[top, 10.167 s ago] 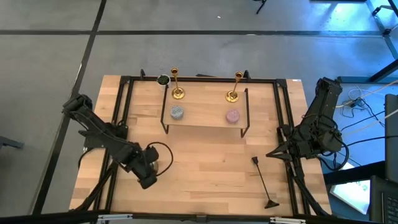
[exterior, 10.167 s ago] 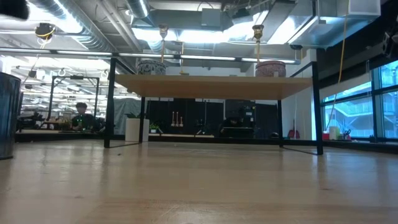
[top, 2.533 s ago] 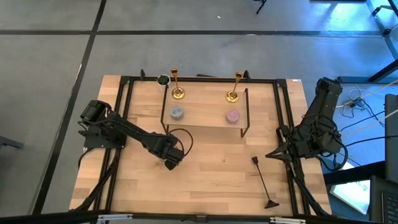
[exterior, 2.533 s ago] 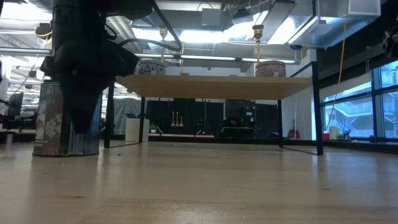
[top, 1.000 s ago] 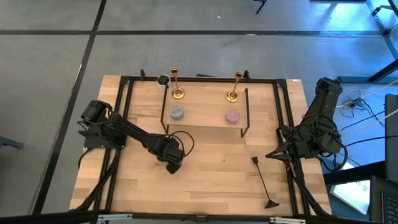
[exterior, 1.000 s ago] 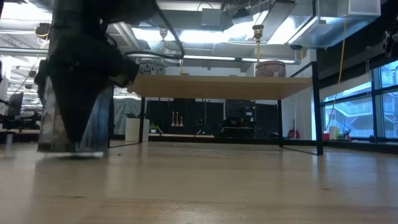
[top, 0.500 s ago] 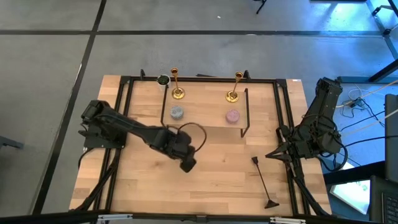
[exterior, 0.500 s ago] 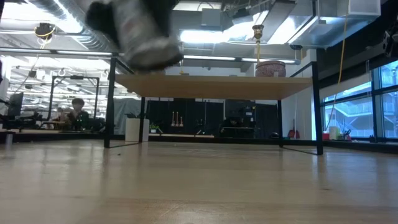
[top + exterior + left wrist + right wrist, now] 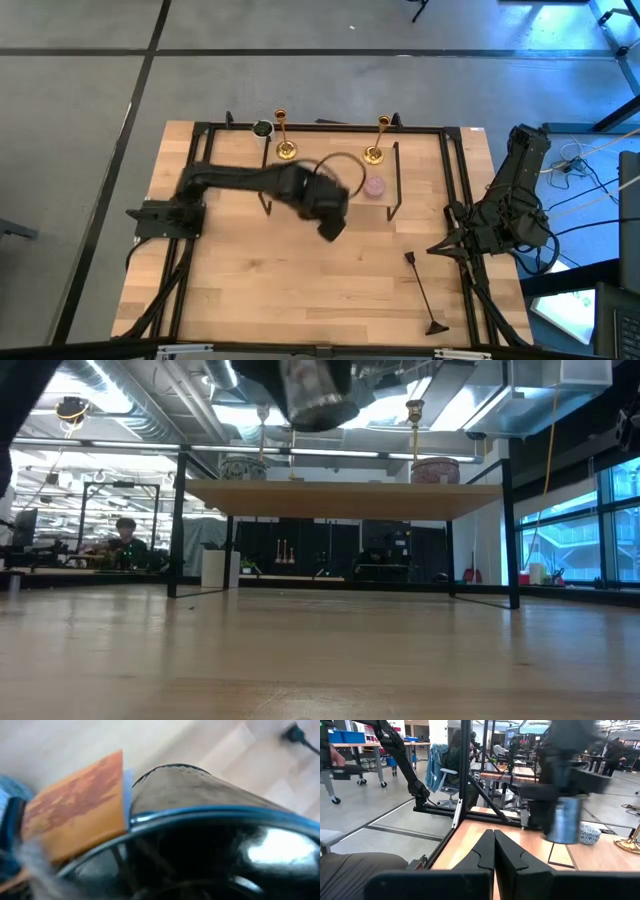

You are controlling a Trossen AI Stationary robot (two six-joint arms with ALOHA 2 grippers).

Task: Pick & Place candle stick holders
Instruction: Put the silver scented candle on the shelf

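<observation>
From above, shows only a dark blur at the left gripper, over the front edge of the raised shelf, between the two posts. Hides from that angle what sits in the jaws. At table height, reveals it: a patterned tin, clamped between the fingers and hanging high in the air, above shelf level. In the left wrist view, fills nearly everything with the tin's dark open mouth and an orange label. From the right wrist, catches the same tin as a blue blur beside the shelf's black post.

Places both candle stick holders upright along the back of the shelf, well apart from each other, untouched by either gripper. Puts the pink candle in front of the right one. Covers the blue-grey candle with the arm from above, yet shows it clearly from table height, on the shelf under the left holder.

Compared with half a second ago, stands farther toward the shelf and more to the right, and higher in the low view. A couple of seconds back, had the tin down on the table at the left.

Stretches the left arm from its base at the left edge nearly straight across the table, wrist bent down. Keeps the right gripper pressed shut, fingers together and empty, parked folded at the table's right edge. Leaves a black long-handled tool lying on the table just beside that arm.
</observation>
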